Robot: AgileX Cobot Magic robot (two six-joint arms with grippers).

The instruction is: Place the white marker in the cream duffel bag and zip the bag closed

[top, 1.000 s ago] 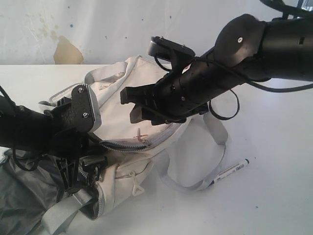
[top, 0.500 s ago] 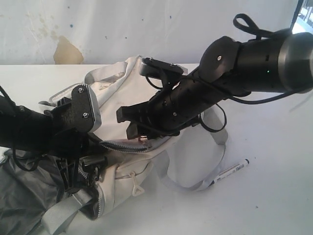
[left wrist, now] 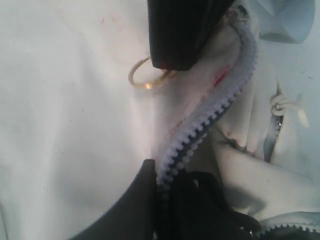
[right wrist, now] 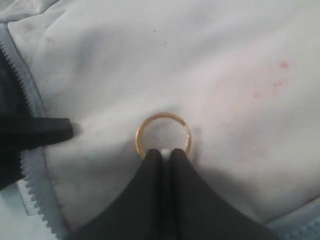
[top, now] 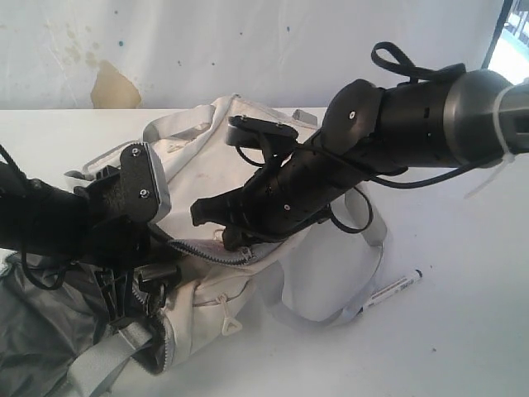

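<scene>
The white marker (top: pixel 391 289) lies on the counter (top: pixel 463 347), outside the cream duffel bag (top: pixel 190 157), at 4 o'clock from it. The right jaws are fully closed, pinching the gold ring (right wrist: pixel 163 115) on the bag's cream panel. The left jaws are closed on the grey zipper tape (left wrist: pixel 197 135) at the bag's open edge, 8 o'clock from the right jaws.

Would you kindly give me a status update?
Left gripper shut on zipper edge of cream duffel bag. Right gripper shut on gold ring. White marker on table, outside bag.
</scene>
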